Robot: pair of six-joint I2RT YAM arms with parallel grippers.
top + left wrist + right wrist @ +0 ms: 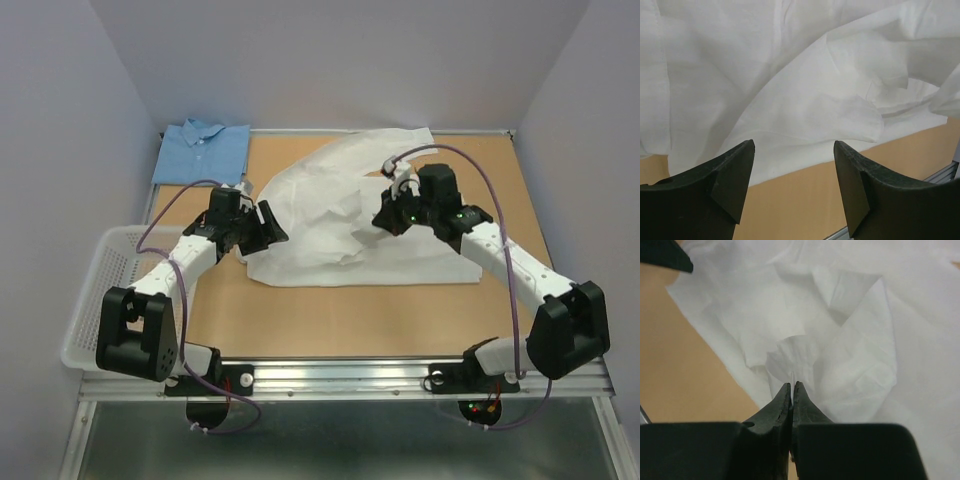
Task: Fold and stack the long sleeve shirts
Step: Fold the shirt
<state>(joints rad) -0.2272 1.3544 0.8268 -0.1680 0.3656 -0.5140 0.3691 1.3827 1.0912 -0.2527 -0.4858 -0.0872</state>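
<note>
Shirt of crumpled white cloth (330, 245) lies across middle of tan wooden table (330, 320). Right gripper (792, 386): jaws pressed together, pinching a raised fold of it. Left gripper (793, 147): jaws spread at its left edge, holding nothing. Folded light blue collared shirt (203, 150) sits at far-left corner.
</note>
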